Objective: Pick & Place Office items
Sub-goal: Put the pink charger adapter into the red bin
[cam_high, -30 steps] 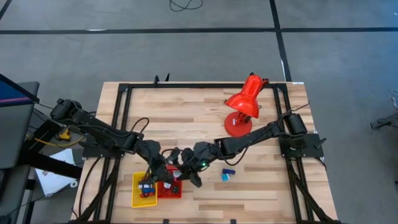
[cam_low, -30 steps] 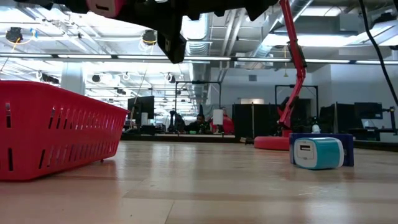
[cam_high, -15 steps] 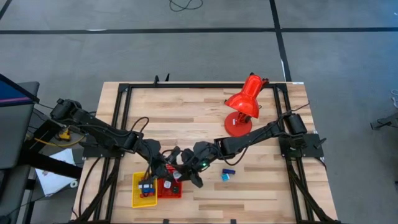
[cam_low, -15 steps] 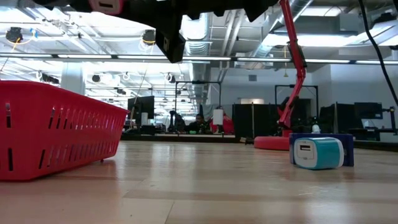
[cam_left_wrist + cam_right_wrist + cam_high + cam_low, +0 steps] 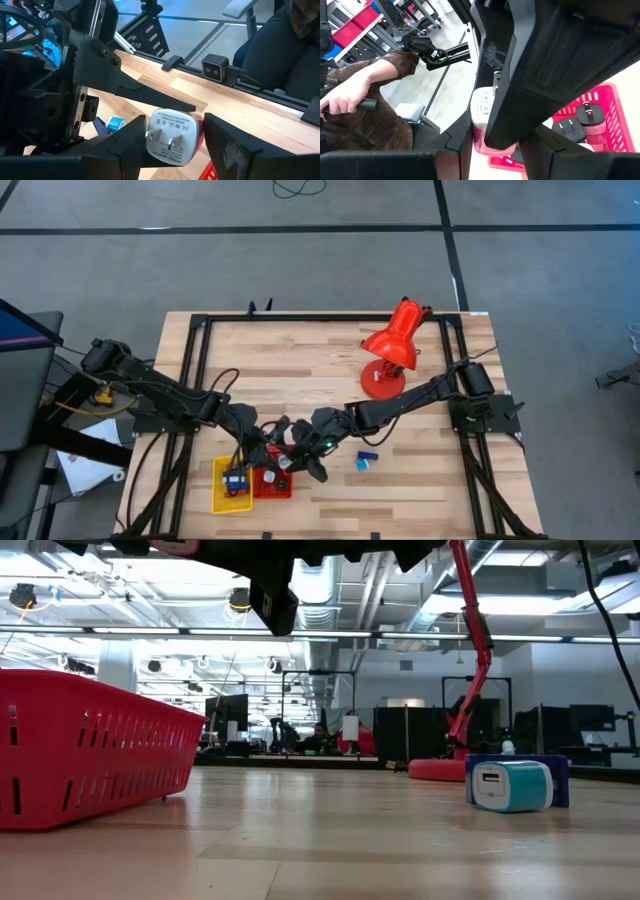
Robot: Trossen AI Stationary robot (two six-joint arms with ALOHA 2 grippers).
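Note:
A small white charger plug with a pink back (image 5: 170, 137) hangs in the air above the red tray (image 5: 272, 483). My left gripper (image 5: 268, 458) and my right gripper (image 5: 292, 456) meet there, and only the right is shut on the plug. In the right wrist view the plug (image 5: 483, 111) shows white above pink, half hidden behind a left finger. Black office items (image 5: 580, 122) lie in the red tray. A teal and blue item (image 5: 365, 462) rests on the table to the right of the grippers. My left gripper is closing on the plug between its two fingers, one on the white side (image 5: 148, 136) and one on the pink side (image 5: 201, 131). The pronged face is toward the wrist camera. The plug is lifted clear of the tray. My right gripper holds the same plug from the opposite side, its fingers slanting in from the table's right. One finger (image 5: 462, 131) lies against the white and pink body (image 5: 479, 125). A left finger hides the other side of the hold.
A yellow tray (image 5: 228, 485) adjoins the red tray on its left, near the front edge. The red desk lamp (image 5: 392, 345) stands at the far right. The teal item (image 5: 510, 785) sits on open wood. A person's arm (image 5: 365, 85) shows beyond the table.

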